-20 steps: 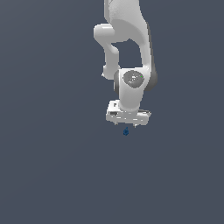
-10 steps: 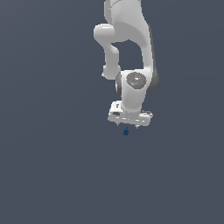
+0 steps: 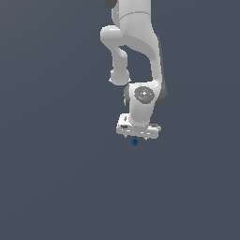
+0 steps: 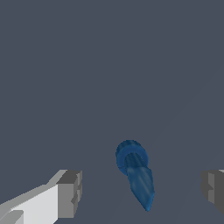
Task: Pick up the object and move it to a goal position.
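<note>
The arm is made of smooth, rounded white segments with dark joint seams and a grey disc. The gripper is white with grey fingertips.

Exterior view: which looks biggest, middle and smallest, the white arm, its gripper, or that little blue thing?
1. White arm, by far the largest.
2. Gripper, a small block at its end.
3. Blue object, a speck beneath the gripper.

Exterior views whole arm from afar; wrist close above object.
</note>
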`<state>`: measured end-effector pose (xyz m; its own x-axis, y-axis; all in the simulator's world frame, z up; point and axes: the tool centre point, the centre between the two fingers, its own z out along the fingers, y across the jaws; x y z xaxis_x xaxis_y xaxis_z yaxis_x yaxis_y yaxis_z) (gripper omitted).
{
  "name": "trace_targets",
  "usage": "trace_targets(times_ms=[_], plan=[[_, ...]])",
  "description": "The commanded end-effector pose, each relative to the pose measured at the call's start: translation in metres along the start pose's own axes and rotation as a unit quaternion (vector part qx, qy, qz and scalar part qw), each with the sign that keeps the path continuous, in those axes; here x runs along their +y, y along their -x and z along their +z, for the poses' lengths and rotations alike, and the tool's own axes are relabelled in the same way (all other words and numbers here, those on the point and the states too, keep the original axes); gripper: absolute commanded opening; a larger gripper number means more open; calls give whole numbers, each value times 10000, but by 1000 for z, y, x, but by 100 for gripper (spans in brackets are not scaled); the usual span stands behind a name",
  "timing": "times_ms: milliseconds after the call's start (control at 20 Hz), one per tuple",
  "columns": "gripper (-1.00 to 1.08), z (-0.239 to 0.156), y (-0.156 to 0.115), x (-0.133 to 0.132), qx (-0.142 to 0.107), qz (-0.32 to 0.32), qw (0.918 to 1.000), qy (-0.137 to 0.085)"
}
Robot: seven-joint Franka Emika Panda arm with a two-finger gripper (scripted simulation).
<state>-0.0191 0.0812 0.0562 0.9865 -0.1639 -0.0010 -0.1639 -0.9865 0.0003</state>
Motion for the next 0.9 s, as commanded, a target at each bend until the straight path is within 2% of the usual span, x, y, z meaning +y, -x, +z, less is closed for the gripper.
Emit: trace_targets(times_ms=[0, 200, 250, 850], plan=[[100, 9, 0, 0, 5, 4, 10000, -1], [100, 14, -1, -1, 5, 4, 10000, -1], [-100, 14, -1, -1, 5, 4, 10000, -1], [-100, 13, -1, 0, 5, 4, 10000, -1]])
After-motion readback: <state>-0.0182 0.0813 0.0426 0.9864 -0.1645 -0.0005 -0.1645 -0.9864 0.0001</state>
